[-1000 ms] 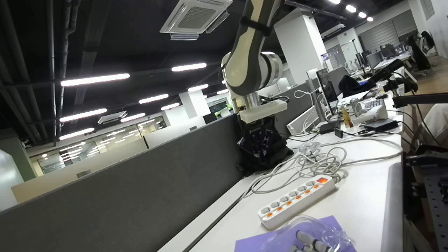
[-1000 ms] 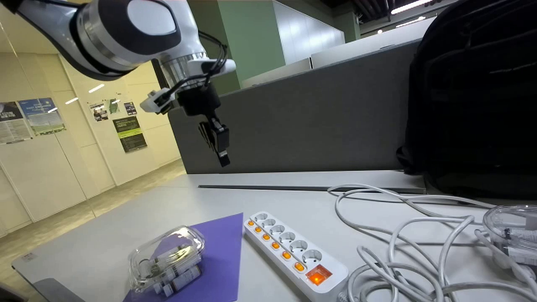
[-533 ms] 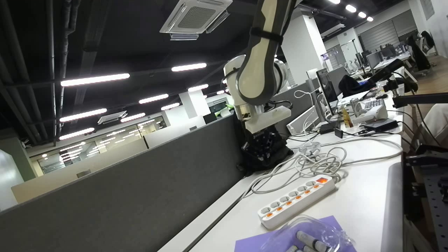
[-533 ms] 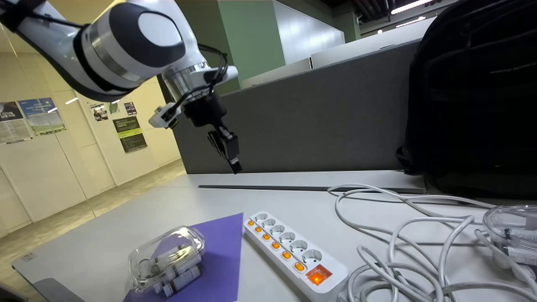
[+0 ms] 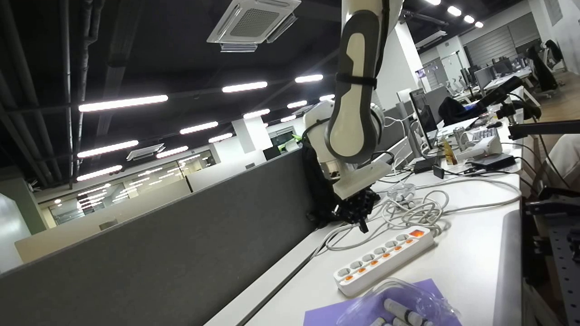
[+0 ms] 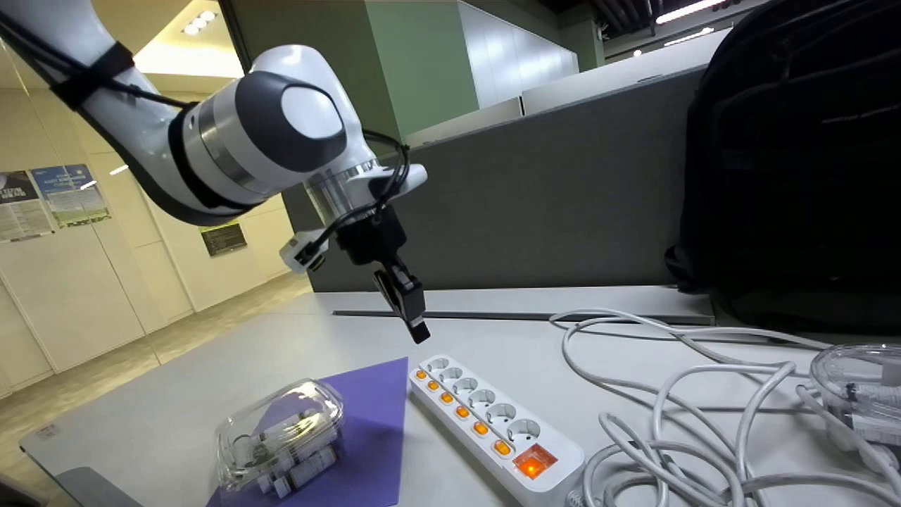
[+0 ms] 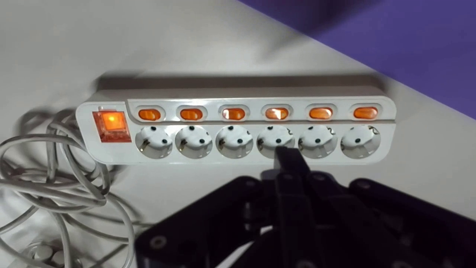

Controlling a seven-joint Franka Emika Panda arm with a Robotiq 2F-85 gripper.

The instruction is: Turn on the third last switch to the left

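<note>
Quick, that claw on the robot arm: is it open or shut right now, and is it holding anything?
Gripper: closed, jaws together, holding nothing.

An open-plan office under strip lights (image 5: 123, 103).
In an exterior view, a grey partition (image 5: 204, 235) slants across the lower left of the frame, and a grilled air unit (image 5: 254, 22) sits in the dark ceiling (image 5: 181, 54) at upper middle. Past the white bench (image 5: 478, 244), a monitor (image 5: 422, 115) stands at right, with more screens (image 5: 485, 76) and an office chair (image 5: 540, 72) at upper right. In an exterior view, posters (image 6: 69, 193) hang on a pale wall (image 6: 63, 303) at left.
</note>
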